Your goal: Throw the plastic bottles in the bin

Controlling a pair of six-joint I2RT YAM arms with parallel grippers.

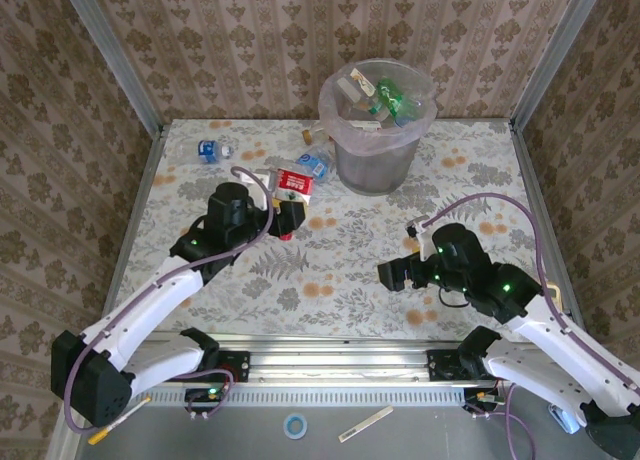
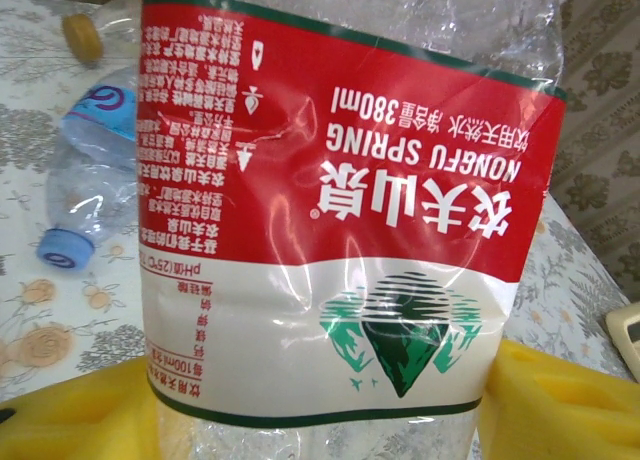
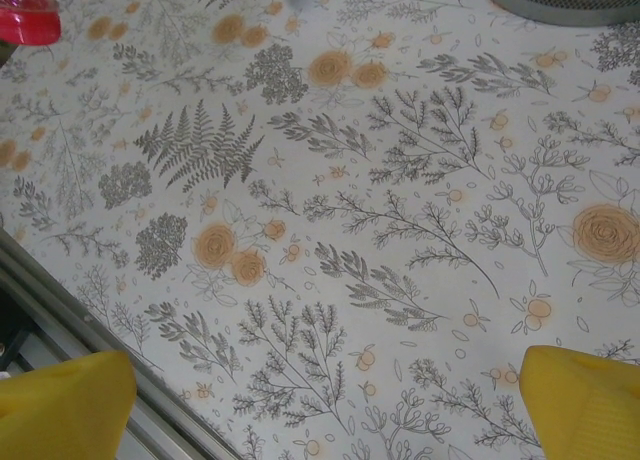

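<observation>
The left jaws clench a red-labelled bottle [image 1: 294, 186] left of centre, near the bin [image 1: 376, 166] at upper centre. The right jaws hang released above the surface [image 3: 400, 230], lower right.

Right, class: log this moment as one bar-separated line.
left jaws: shut on red-label Nongfu Spring bottle | right jaws: open, empty | bin: some bottles inside | table: blue-label bottles loose
</observation>
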